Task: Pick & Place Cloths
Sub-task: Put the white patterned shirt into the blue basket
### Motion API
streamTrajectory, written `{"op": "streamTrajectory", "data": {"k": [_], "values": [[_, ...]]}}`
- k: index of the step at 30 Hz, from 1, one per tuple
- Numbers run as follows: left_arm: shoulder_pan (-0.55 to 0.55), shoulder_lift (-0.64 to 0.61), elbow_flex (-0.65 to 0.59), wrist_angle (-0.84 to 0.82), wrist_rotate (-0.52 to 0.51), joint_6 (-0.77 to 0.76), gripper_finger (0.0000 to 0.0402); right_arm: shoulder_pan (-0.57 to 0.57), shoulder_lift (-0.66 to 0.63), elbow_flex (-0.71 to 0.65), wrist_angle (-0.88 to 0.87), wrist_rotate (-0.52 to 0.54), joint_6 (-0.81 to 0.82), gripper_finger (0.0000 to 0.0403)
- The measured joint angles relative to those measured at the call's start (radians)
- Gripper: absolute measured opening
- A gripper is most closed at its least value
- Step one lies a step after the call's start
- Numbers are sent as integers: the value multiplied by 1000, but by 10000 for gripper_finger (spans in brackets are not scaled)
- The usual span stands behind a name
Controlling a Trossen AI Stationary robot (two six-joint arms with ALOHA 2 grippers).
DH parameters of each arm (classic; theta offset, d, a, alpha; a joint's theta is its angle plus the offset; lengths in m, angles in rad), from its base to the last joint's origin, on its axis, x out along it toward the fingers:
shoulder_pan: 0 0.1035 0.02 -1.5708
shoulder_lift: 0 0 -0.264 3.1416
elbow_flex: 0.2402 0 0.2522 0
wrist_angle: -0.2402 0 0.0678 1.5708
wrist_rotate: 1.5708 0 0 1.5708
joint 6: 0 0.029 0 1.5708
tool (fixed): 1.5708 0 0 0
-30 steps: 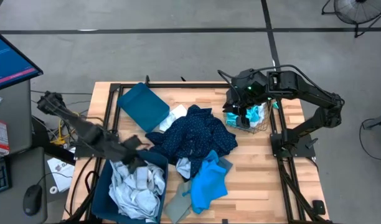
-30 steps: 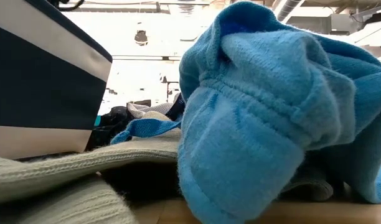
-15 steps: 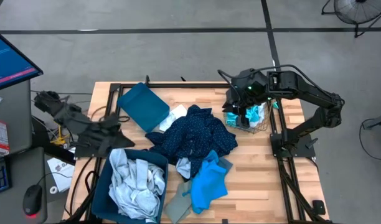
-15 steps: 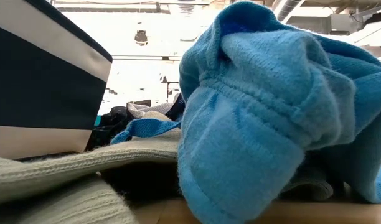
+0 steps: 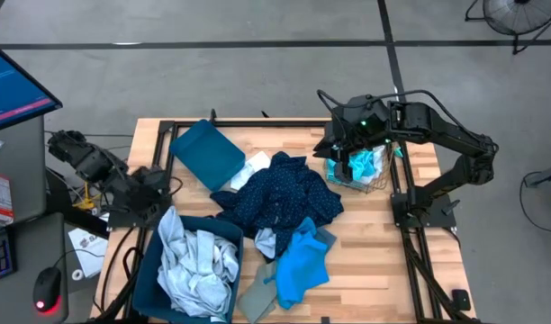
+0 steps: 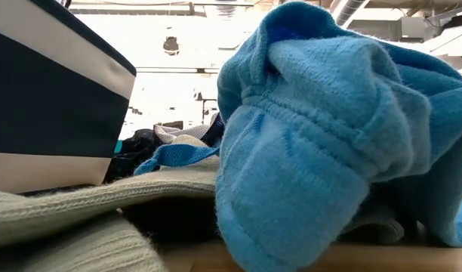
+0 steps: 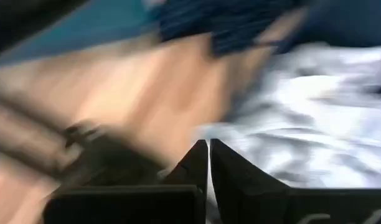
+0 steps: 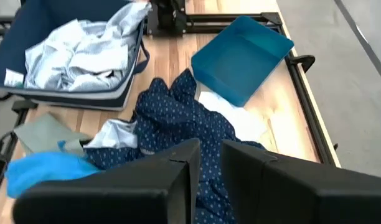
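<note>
Looking across the table from the front edge, you are seeing the bright blue cloth (image 5: 299, 261) and the small grey-green cloth (image 5: 257, 292) lying nearest, the blue one overlapping the grey-green one. Just beside them, the pale grey-blue cloth (image 5: 196, 263) is sitting heaped in the dark-blue bin (image 5: 148, 270) at the front left corner. The left gripper (image 5: 156, 184) is hanging over the table's left edge just beyond that bin, its fingers (image 7: 197, 165) pressed together on nothing, as the left wrist view is showing.

Moving to the middle, the navy dotted cloth (image 5: 280, 198) is spreading in a crumpled mound, with a white cloth (image 5: 255, 167) peeking out at its far left, next to the empty teal tray (image 5: 206, 151).

Farthest off at the right, your right gripper (image 5: 355, 162) is hovering over the wire-mesh basket (image 5: 376, 184), where the turquoise-and-white cloth (image 5: 369, 166) is lying. Its fingers (image 8: 190, 163) are standing slightly apart, and the right wrist view is showing nothing between them.

Watch the basket: if you are lowering blind, a fingertip is likely to snag the wire and drag the basket along. Watch the navy mound too; pinching a loose fold is risking pulling the bright blue cloth or the white cloth with it.
</note>
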Motion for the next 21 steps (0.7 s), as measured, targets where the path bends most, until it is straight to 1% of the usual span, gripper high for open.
{"op": "streamTrajectory", "data": {"k": [1,3,6,8,11,14,18,21], "values": [[0,10,-3,-27,-8,-31,2,0,0,0,6,0,10,60],[0,10,-38,4,-33,-2,1,0,0,0,15,0,28,60],[0,39,-101,-12,-40,-5,1,0,0,-1,35,0,39,60],[0,68,-155,-11,3,-6,1,0,0,-2,36,0,47,60],[0,122,-208,9,115,-11,1,0,0,-3,35,0,56,60],[-13,164,-202,86,133,-6,1,0,0,-3,35,0,56,60],[-30,195,-160,225,84,-5,1,0,0,-3,34,0,51,60],[-30,218,-148,259,105,-6,1,-1,0,-3,32,0,42,60]]}}
